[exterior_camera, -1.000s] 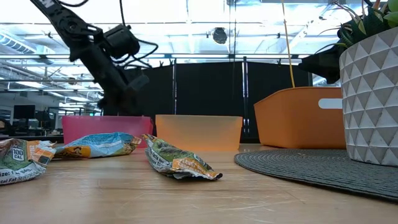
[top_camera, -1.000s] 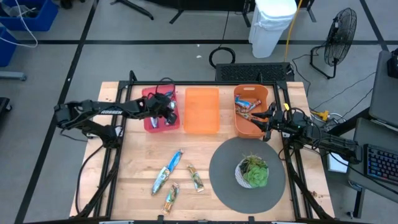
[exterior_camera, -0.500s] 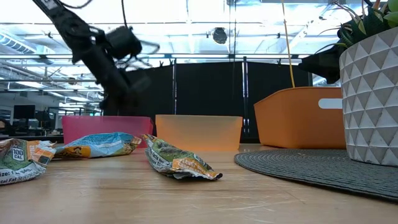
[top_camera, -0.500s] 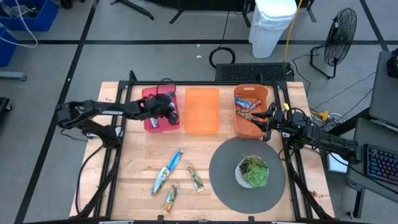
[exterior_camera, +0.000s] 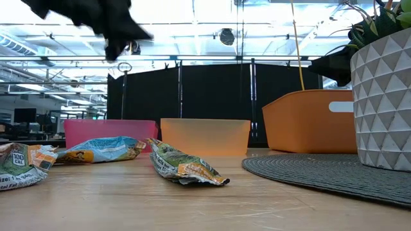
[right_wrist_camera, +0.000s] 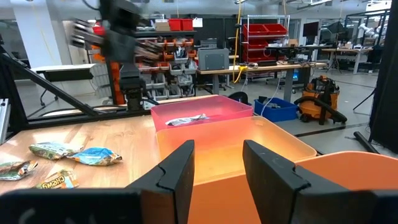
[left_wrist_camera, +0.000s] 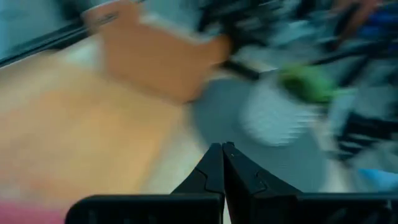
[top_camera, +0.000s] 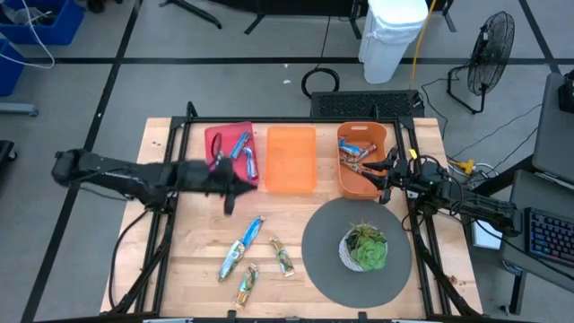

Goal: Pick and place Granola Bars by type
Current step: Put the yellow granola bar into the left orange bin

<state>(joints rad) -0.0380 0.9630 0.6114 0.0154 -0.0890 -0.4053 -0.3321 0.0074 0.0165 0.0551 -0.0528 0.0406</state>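
Left tool [top_camera: 228,190]: fingers closed, empty, now clear of the pink bin [top_camera: 218,136] at upper left, over the worktop [top_camera: 197,242].
Right tool [top_camera: 387,170]: open, waiting over the orange bin [top_camera: 361,188].
Meaning: blue bars [top_camera: 242,152] dropped; loose bars [top_camera: 242,247] at lower centre likely next.

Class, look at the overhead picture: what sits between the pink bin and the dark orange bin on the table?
In the high view, the light orange bin, apparently empty, sits between the pink bin and the dark orange bin.
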